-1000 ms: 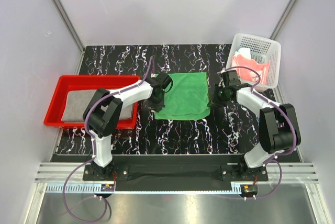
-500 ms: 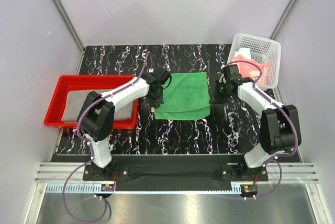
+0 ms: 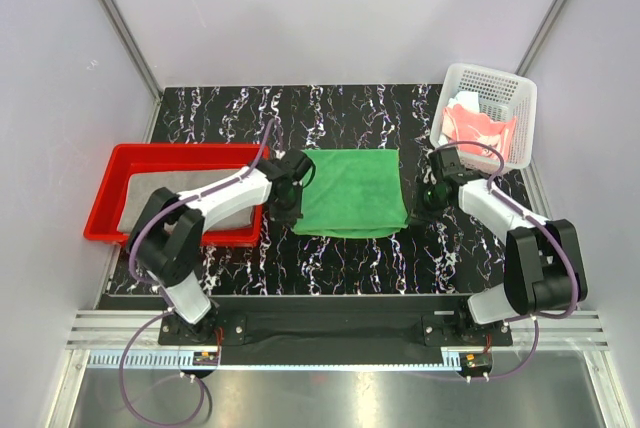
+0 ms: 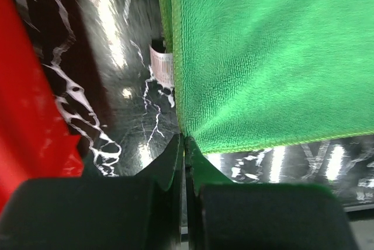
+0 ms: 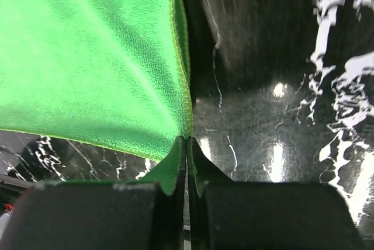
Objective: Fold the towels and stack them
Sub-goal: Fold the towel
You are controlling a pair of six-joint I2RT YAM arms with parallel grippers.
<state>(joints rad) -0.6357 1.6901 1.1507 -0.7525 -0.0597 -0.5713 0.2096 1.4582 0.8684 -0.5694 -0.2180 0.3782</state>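
Note:
The bright green towel (image 3: 353,191) is stretched between my two grippers over the middle of the table. My left gripper (image 3: 291,210) is shut on its near left corner (image 4: 193,136); a white label hangs at that edge. My right gripper (image 3: 424,206) is shut on its near right corner (image 5: 182,130). The grey towel (image 3: 146,206) lies in the red tray (image 3: 110,176) at the left. The salmon-pink towel (image 3: 478,128) and a bit of the pale mint-green towel (image 3: 493,106) sit in the white basket (image 3: 520,90) at the back right.
The red tray's rim (image 4: 32,127) is close to the left of my left gripper. The basket stands just behind my right arm. Black marbled table surface (image 3: 350,258) runs in front of the green towel. Grey walls enclose the table at the back and sides.
Both grippers have moved toward the near edge and slightly apart, pulling the green towel's near edge forward. The towel now lies flatter and wider, a lower layer still showing under its front edge.

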